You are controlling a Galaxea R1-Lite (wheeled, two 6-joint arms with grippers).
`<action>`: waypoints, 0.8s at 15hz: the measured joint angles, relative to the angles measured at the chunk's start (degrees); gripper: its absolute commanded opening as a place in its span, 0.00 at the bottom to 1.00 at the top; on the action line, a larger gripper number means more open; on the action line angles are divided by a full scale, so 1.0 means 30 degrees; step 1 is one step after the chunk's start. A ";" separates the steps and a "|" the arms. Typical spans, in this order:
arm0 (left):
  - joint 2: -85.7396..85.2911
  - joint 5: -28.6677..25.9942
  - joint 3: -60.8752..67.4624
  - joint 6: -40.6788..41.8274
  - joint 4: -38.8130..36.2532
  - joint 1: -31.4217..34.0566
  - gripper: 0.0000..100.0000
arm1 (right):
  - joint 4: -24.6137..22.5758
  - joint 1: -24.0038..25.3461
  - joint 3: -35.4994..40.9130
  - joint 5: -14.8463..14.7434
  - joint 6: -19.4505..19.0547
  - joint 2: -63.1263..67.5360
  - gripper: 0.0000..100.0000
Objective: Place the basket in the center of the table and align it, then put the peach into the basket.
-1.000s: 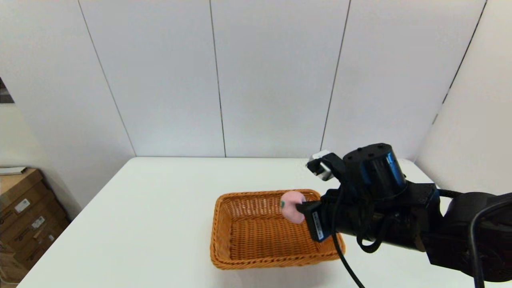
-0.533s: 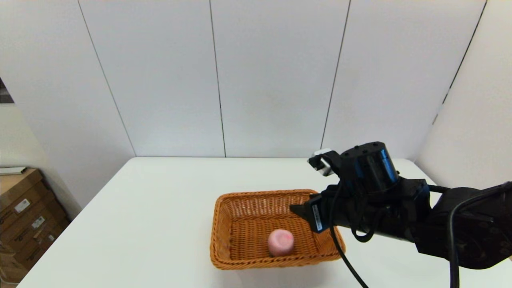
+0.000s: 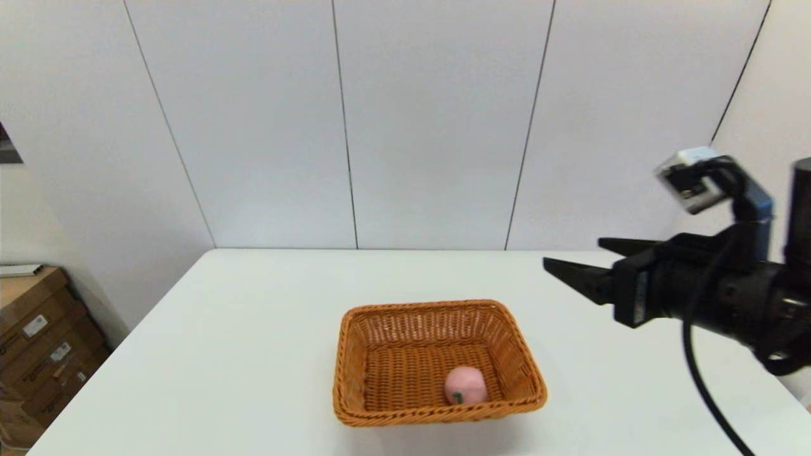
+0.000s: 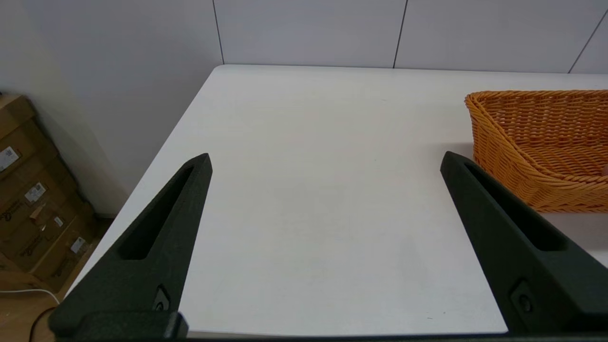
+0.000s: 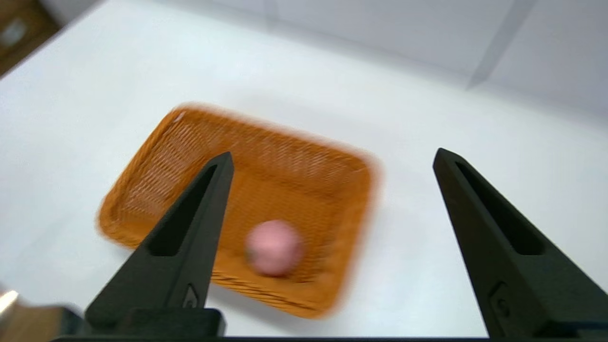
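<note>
The orange-brown wicker basket (image 3: 437, 361) (image 5: 242, 204) (image 4: 541, 142) sits near the middle of the white table (image 3: 253, 329). The pink peach (image 3: 466, 385) (image 5: 274, 247) lies inside it, against its near right wall, green leaf mark facing me. My right gripper (image 3: 583, 259) (image 5: 332, 159) hangs open and empty, high above the table to the right of the basket. My left gripper (image 4: 325, 159) is open and empty over the table's left part, apart from the basket; it does not show in the head view.
Cardboard boxes (image 3: 38, 342) (image 4: 33, 204) stand on the floor left of the table. White wall panels close the back and right sides. A black cable (image 3: 709, 392) hangs from the right arm over the table's right part.
The right gripper let go of the peach, which dropped and rolled to the basket's near right side. The right arm then pulled back right and upward, away from the basket.
</note>
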 measured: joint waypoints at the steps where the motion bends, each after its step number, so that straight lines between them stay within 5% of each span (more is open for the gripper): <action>1: 0.0000 -0.0008 0.0000 -0.0045 0.0000 0.0000 1.00 | 0.0195 -0.0524 0.0792 -0.0138 -0.0699 -0.1601 1.00; 5: 0.0000 -0.0008 0.0000 -0.0102 -0.0004 0.0008 1.00 | 0.1057 -0.4450 0.4181 -0.0683 -0.2641 -0.7680 1.00; 12: 0.0000 -0.0016 0.0008 -0.0183 0.0000 0.0000 1.00 | 0.6510 -0.9062 0.8208 -0.0691 -0.3056 -1.8383 1.00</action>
